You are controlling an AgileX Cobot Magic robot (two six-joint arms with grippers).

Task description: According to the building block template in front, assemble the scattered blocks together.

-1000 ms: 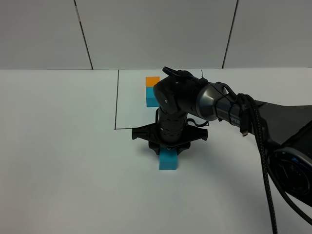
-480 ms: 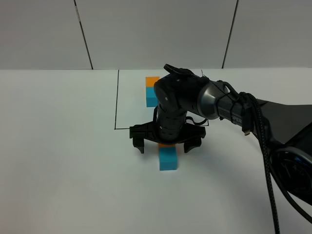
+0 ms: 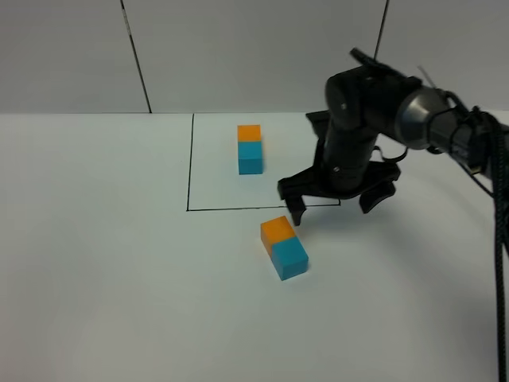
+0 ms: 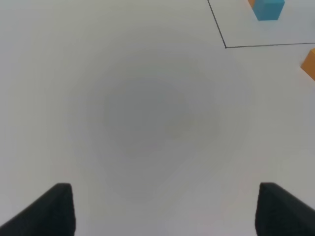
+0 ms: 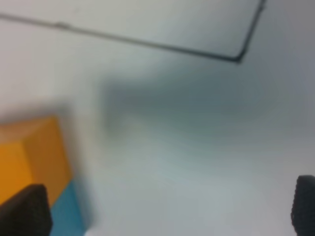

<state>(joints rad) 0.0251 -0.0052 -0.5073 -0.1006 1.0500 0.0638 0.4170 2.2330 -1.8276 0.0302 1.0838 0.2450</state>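
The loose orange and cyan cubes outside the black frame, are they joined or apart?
Joined: the orange cube and cyan cube touch face to face in a row, released by the open right gripper.

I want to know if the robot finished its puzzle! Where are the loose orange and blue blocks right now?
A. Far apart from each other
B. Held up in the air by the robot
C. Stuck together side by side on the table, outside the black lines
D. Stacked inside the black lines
C. The orange block and the blue block sit touching on the table, just outside the black frame, while the open right end effector holds nothing.
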